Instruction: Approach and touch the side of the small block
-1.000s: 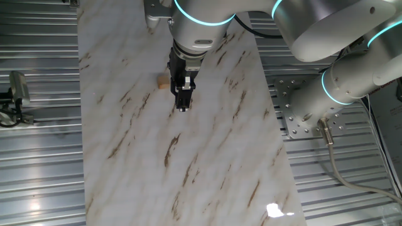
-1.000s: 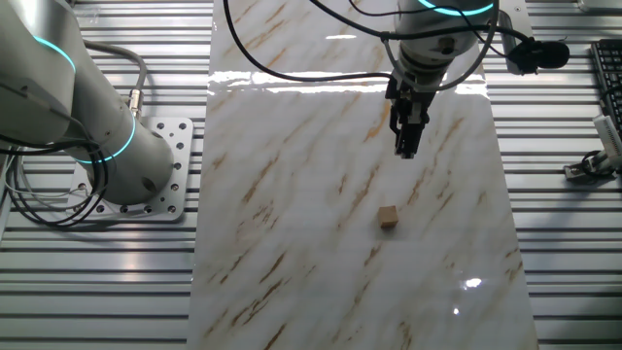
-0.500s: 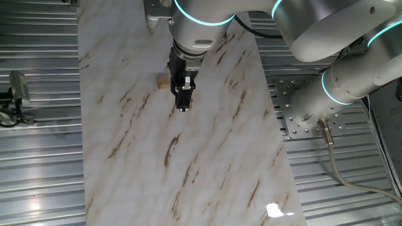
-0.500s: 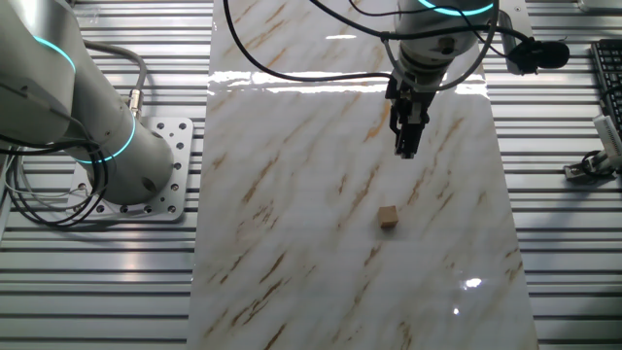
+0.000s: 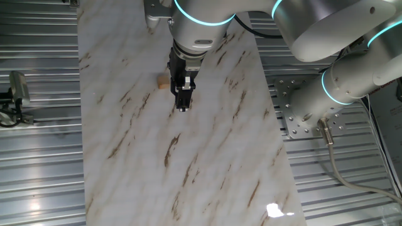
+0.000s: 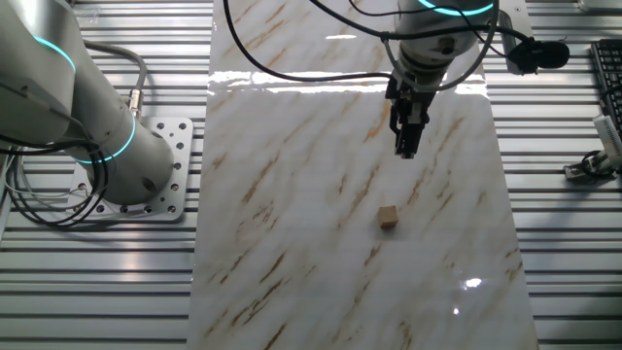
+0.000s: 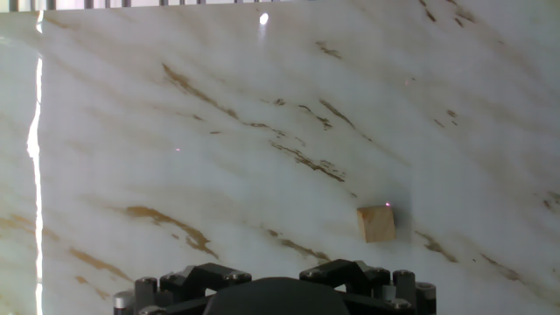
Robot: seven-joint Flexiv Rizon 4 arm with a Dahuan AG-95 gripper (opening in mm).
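Note:
The small block point(image 6: 389, 217) is a tiny tan cube lying on the marble-patterned board point(image 6: 292, 194). It also shows in both fixed views point(image 5: 162, 81), just left of the hand in one, and in the hand view point(image 7: 376, 223), right of centre. My gripper point(image 6: 405, 151) hangs above the board with its black fingers pressed together and nothing between them. It is apart from the block, well above it and off to one side, and also shows in both fixed views point(image 5: 183, 107). In the hand view only the black gripper body point(image 7: 276, 293) shows at the bottom edge; the fingertips are hidden.
The board lies on a ribbed metal table point(image 6: 97, 292). The arm's base plate point(image 6: 155, 185) stands to one side. A clamp-like tool point(image 5: 16, 94) and a keyboard edge point(image 6: 607, 87) lie off the board. A cable point(image 6: 292, 58) runs over the board's far end.

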